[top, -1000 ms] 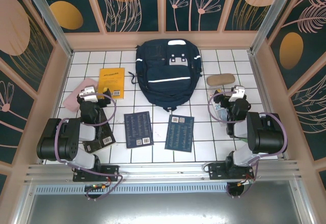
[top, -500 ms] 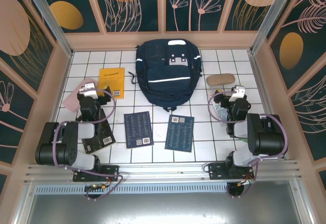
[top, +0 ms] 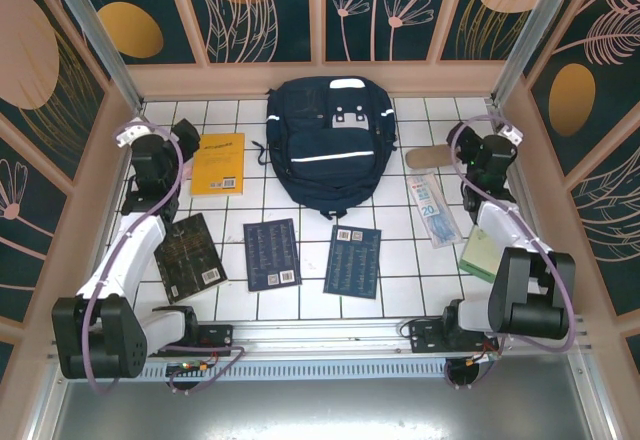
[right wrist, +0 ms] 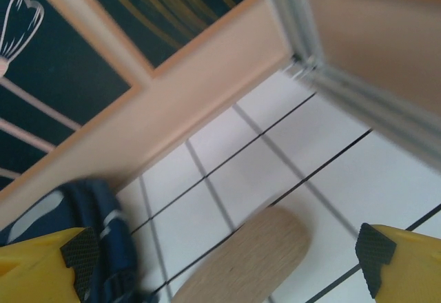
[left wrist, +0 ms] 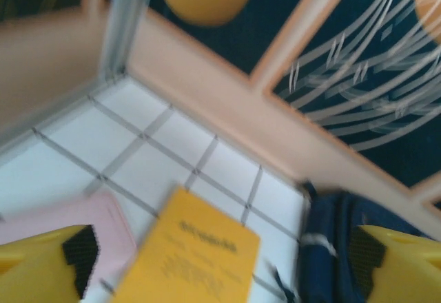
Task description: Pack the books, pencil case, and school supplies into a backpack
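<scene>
The navy backpack (top: 328, 145) lies zipped at the back centre of the tiled table. The yellow book (top: 218, 163) is to its left, two navy books (top: 271, 254) (top: 352, 260) lie in front of it, and a blackish book (top: 190, 257) sits front left. My left gripper (top: 158, 155) hangs open, raised over the pink case (left wrist: 62, 220), with the yellow book (left wrist: 196, 255) between its fingertips' line of sight. My right gripper (top: 487, 152) is open and empty beside the tan pouch (top: 428, 157). In the right wrist view the tan pouch (right wrist: 248, 258) lies below the right gripper (right wrist: 224, 268). A green item (top: 480, 255) lies at the right.
A clear packet with blue contents (top: 432, 210) lies on the tiles between the pouch and the green item. Wooden walls (top: 120, 150) and metal corner posts (top: 505, 80) close in the table on three sides. Both wrist views are blurred by motion.
Both arms have unfolded from their low pose and swung up toward the back corners. That uncovered the blackish book on the left and the packet and green item on the right.
</scene>
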Controlling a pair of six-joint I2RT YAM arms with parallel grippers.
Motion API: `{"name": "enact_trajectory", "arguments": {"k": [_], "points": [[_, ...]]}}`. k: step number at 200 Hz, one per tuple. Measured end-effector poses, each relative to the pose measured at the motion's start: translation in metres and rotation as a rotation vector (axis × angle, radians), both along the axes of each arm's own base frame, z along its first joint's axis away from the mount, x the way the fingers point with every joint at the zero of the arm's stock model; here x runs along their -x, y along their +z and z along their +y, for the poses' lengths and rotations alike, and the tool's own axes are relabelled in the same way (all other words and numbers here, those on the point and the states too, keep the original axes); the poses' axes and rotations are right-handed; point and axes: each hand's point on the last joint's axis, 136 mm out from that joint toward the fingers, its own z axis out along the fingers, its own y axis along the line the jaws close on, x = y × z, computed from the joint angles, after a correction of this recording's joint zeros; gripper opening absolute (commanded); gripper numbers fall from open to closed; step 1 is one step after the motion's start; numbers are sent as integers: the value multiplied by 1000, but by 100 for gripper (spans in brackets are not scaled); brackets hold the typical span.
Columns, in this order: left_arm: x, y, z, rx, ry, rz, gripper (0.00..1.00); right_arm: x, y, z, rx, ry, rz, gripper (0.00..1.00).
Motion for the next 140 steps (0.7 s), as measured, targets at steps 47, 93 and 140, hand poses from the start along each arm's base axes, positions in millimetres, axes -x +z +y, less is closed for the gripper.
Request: {"name": "enact_trajectory", "arguments": {"k": [47, 93, 140], "points": [[5, -72, -84, 221, -193, 235, 84, -33, -22, 77, -42, 257, 116, 72], [20, -127, -184, 358, -373, 413, 80, -68, -60, 132, -44, 367, 253, 51], [17, -157, -251, 418, -462, 529, 77, -92, -111, 154, -52, 400, 392, 51]]}}
